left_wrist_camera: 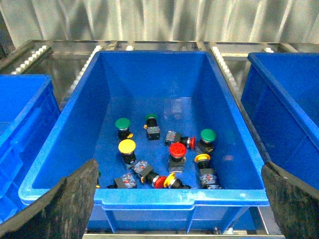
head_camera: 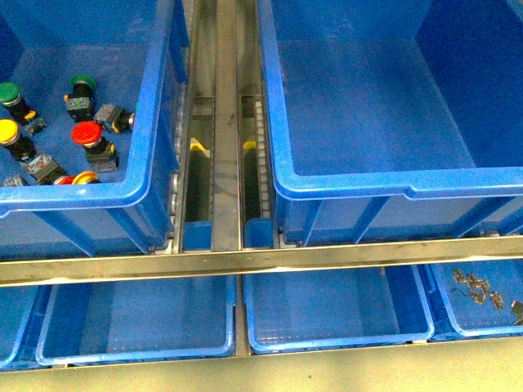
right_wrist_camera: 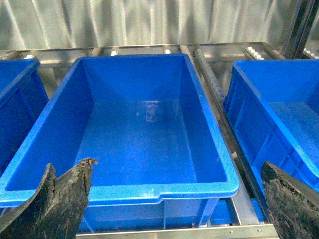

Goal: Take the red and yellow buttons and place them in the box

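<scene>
**Red button (left_wrist_camera: 177, 149) and yellow button (left_wrist_camera: 127, 146) sit in the left crate (left_wrist_camera: 149, 196)**

Both stand cap-up on its floor among green-capped switches (left_wrist_camera: 122, 123). The box (right_wrist_camera: 149, 191) stands just beside it, on the robot's right, across a metal rail (head_camera: 226, 122). The left gripper (left_wrist_camera: 178, 167) points into this crate, fingers spread wide; the right gripper (right_wrist_camera: 175, 164) points into the box, fingers likewise apart.

You have even, fairly bright light from above, leaving a pale glare patch on the floor of the box (right_wrist_camera: 149, 110) near its far wall. The front view is soft and grainy, with the box's right wall in shadow.
</scene>
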Action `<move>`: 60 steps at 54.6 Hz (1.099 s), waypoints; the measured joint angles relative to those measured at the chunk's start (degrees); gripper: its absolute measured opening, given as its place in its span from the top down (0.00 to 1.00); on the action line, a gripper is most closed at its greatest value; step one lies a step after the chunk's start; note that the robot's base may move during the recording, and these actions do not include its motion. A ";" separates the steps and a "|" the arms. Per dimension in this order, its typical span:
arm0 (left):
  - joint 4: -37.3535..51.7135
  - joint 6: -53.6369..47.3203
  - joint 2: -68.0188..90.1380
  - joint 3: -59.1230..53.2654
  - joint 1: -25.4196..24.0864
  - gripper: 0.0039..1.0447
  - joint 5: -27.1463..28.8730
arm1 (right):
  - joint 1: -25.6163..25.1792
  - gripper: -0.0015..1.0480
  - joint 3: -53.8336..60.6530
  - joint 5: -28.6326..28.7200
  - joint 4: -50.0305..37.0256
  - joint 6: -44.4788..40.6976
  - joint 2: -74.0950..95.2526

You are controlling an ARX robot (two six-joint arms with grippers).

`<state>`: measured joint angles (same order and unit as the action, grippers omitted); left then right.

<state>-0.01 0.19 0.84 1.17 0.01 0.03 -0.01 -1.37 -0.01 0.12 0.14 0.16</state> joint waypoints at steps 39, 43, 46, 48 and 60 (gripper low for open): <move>0.00 0.00 0.00 0.00 0.00 0.07 0.00 | 0.00 0.06 0.00 0.00 0.00 0.00 0.00; 0.00 -0.02 0.00 0.00 0.00 0.07 0.00 | 0.00 0.06 0.00 0.00 0.00 0.00 0.00; 0.00 0.00 0.00 0.00 0.00 0.07 -0.02 | 0.00 0.06 0.00 0.00 0.00 0.00 0.00; 0.00 0.00 0.00 0.00 0.00 0.07 -0.02 | 0.00 0.06 0.00 0.00 0.00 0.00 0.00; -15.26 2.32 9.35 6.60 -0.11 0.07 0.39 | 0.00 0.06 0.00 -0.09 0.00 0.00 0.02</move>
<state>-15.27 2.50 10.20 7.77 -0.10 0.43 -0.01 -1.37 -0.10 0.12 0.14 0.19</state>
